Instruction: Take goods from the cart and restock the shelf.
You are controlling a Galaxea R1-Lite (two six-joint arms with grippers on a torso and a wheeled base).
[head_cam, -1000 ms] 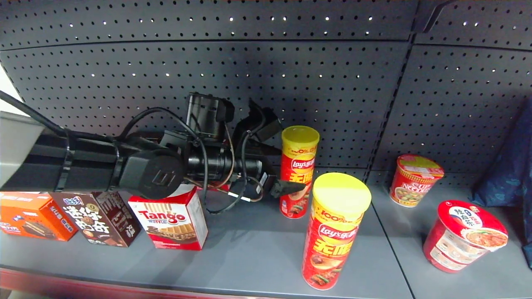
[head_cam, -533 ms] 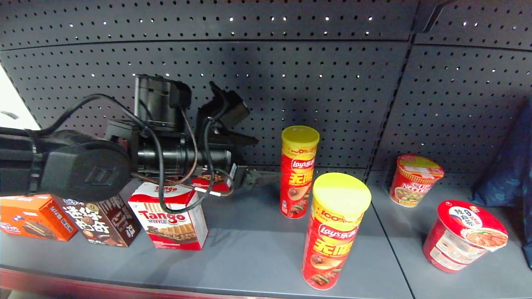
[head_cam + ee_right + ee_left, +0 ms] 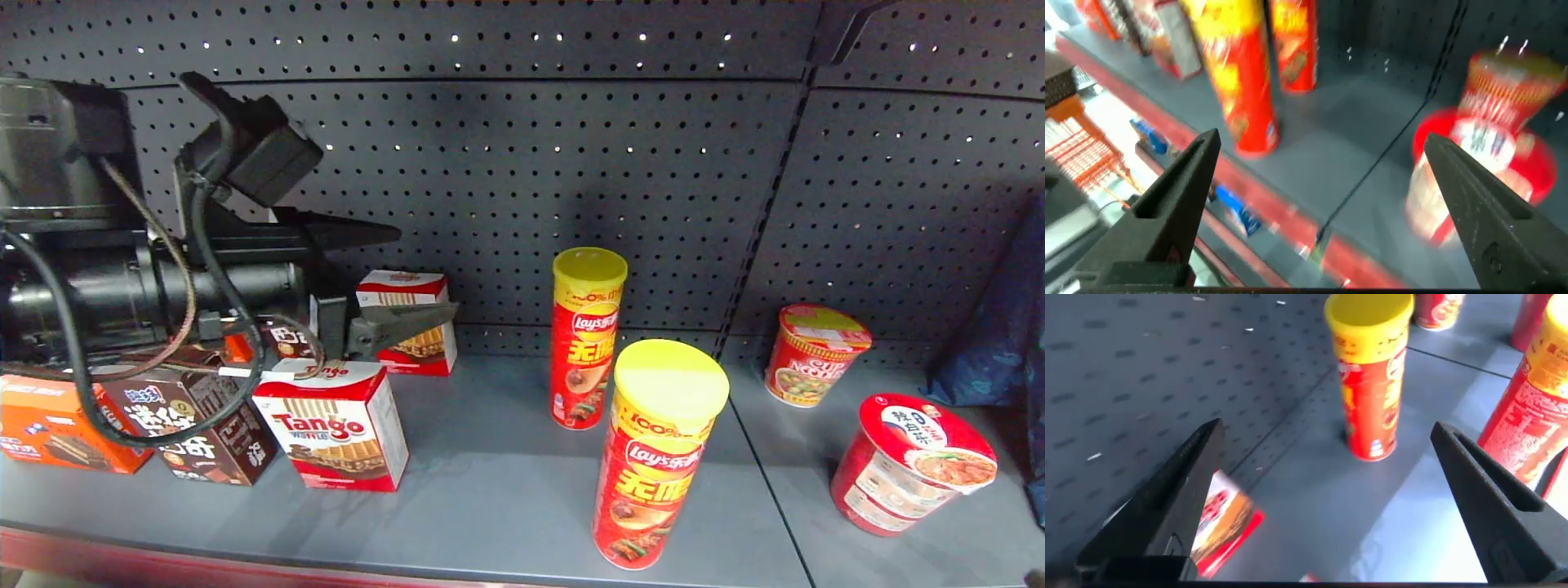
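My left gripper (image 3: pixel 429 272) hangs at the far left above the row of boxes, jaws spread wide with nothing between them. Its arm crosses over the tops of the orange box (image 3: pixel 49 420) and the brown chocolate box (image 3: pixel 192 429). The front wafer box (image 3: pixel 339 425) sits just below the lower finger. The rear wafer box (image 3: pixel 424 351) stands against the pegboard (image 3: pixel 571 163), right behind the fingertips.

From there, a stretch of open grey shelf (image 3: pixel 498 482) runs to the back chip can (image 3: pixel 588 339), which stands upright near the pegboard, well apart from the gripper. The front chip can (image 3: pixel 657 457) stands upright nearer the red front lip (image 3: pixel 163 563).

Farther right are a noodle cup (image 3: pixel 815 353) at the back and a noodle bowl (image 3: pixel 910 465) closer to the lip, and a blue item (image 3: pixel 996 327) crowds the right edge.

My right gripper (image 3: pixel 1320 137) is spread open and empty, out in front of the lip, facing the cans and bowl.
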